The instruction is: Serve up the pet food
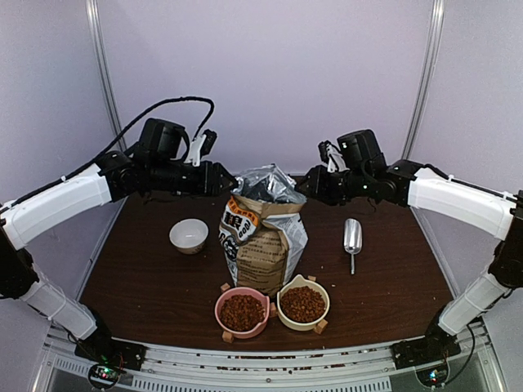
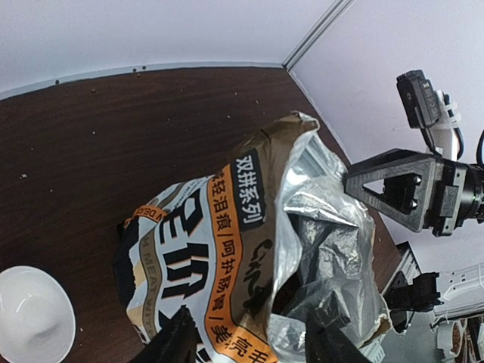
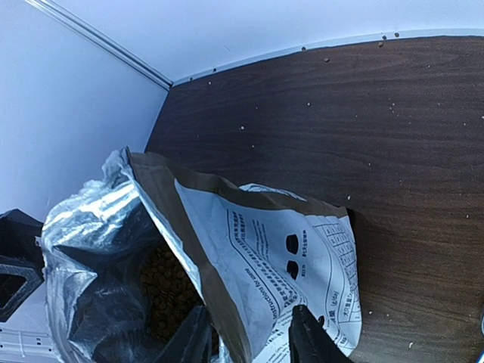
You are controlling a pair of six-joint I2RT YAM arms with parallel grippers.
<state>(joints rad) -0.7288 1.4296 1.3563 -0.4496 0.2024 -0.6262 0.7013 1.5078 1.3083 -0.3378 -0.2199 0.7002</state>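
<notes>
The brown-and-white paper bag point(image 1: 263, 233) stands upright mid-table, its silver-lined mouth open. Pet food shows as a dark heap inside the bag point(image 3: 162, 286). More of it fills the pink bowl point(image 1: 242, 313) and the cream bowl point(image 1: 303, 304) in front. My left gripper point(image 1: 231, 181) is at the bag's top left rim. Its jaws point(image 2: 253, 339) are open and straddle the printed front wall. My right gripper point(image 1: 302, 186) is at the top right rim. It point(image 3: 246, 342) is open astride the back wall, one finger inside the mouth and one outside.
An empty white bowl point(image 1: 189, 235) sits left of the bag. A metal scoop point(image 1: 352, 238) lies to its right. Stray kibble crumbs dot the dark wood table point(image 1: 147, 278). White walls close in behind and at both sides.
</notes>
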